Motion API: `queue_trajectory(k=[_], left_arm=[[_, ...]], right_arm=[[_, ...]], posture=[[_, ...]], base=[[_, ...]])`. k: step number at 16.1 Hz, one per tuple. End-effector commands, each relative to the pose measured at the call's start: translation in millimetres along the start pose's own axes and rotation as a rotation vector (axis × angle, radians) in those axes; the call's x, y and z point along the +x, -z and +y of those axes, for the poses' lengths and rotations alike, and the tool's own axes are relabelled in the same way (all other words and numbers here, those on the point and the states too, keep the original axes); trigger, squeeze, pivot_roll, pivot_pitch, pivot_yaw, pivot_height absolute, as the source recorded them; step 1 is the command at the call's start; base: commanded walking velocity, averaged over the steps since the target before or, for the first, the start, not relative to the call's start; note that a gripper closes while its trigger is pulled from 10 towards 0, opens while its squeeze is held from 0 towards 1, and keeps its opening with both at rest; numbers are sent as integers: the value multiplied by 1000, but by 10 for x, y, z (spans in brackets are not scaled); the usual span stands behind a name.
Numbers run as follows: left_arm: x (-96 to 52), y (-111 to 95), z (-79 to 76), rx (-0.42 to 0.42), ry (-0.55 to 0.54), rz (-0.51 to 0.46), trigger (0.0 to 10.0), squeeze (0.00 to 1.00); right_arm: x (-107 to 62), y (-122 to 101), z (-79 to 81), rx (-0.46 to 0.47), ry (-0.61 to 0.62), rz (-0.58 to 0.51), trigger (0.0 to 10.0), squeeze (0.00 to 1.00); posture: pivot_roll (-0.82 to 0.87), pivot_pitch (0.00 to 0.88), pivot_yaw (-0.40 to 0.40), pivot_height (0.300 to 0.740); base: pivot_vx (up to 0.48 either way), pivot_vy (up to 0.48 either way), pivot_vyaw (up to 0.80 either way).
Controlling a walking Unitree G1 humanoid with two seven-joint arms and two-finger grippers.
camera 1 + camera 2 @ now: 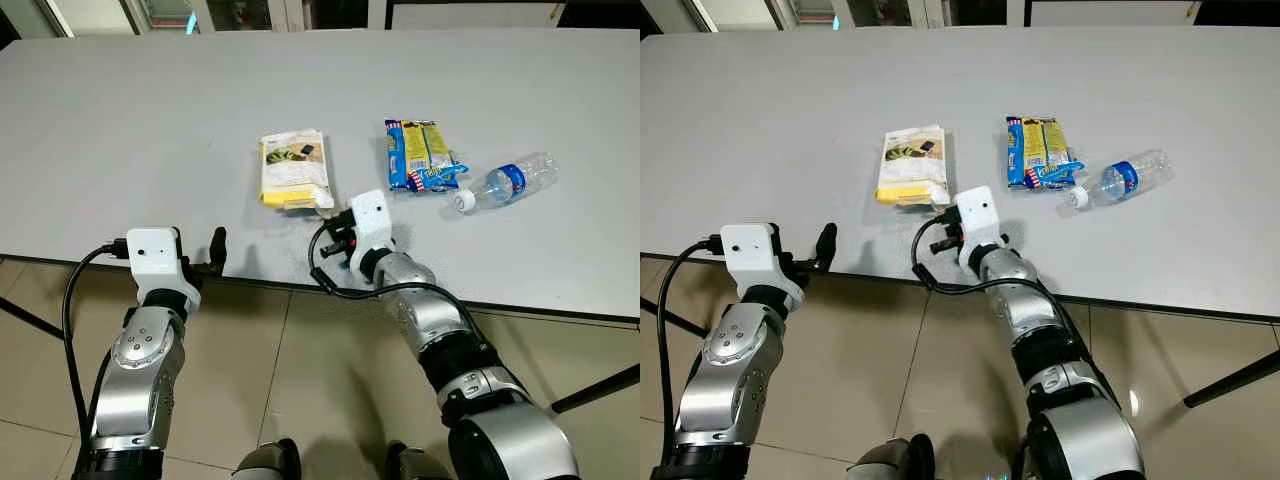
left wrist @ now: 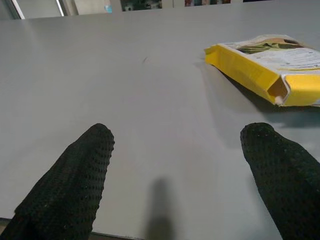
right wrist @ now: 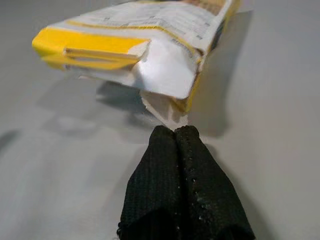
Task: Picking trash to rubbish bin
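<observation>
Right gripper [image 3: 175, 131] first: our two knurled black fingers are pressed flat together, and pinched between their tips we have a white paper flap jutting from the near end of the yellow-and-white packet [image 1: 293, 166]. That packet lies tilted on the grey table [image 1: 120, 120], a soft folded carton-like bag with yellow edges and printed white faces, its raised near end creased and a little crumpled. Over on the other side, our left gripper [image 2: 175, 150] hangs at the table's near edge, fingers spread wide with nothing between them, their pads dotted with a fine rubbery grain, the packet's yellow corner well ahead and off to one side. We see the tabletop as a broad matte slab, smooth and pale grey, carrying soft shadows under the packet. Beyond our right wrist lies a blue-and-yellow snack wrapper [image 1: 420, 155], glossy and crinkled, and just beside it a clear plastic bottle [image 1: 505, 183] on its side, white cap toward us, blue label round its middle. Under the table edge we have beige floor tiles [image 1: 300, 370] with a dull shine and dark table legs slanting away. Black cables loop from both white wrist housings down our silver arms.
</observation>
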State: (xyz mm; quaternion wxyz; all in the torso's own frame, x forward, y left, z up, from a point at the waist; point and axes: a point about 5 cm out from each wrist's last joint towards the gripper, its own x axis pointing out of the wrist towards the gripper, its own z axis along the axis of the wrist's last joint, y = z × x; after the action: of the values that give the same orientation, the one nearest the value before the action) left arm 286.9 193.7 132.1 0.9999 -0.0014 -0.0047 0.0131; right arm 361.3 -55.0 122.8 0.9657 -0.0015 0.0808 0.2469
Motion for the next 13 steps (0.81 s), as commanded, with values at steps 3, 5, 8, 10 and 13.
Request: queue_trajectory(k=[3,5,8,10,13], left_arm=[[-28,14,35,7,-22,5,10000,0],[-32,21,36,7,-26,6,10000,0],[-33,23,30,6,-27,6,10000,0],[-38,24,31,5,-28,6,10000,0],[-55,37,36,-6,-21,17,10000,0]], right_arm=[[4,-70,-52,-21,43,-36,10000,937],[-16,-97,-153,-46,91,-46,10000,1000],[-42,-148,-248,-94,119,-71,10000,1000],[-60,-183,-286,-141,117,-93,10000,1000],[-69,-200,-294,-173,116,-108,10000,1000]], posture=[[3,163,125,740],[2,165,122,740],[0,167,120,740],[0,168,119,740],[0,170,118,740]], base=[[0,0,0],[0,0,0],[0,0,0],[0,0,0],[0,0,0]])
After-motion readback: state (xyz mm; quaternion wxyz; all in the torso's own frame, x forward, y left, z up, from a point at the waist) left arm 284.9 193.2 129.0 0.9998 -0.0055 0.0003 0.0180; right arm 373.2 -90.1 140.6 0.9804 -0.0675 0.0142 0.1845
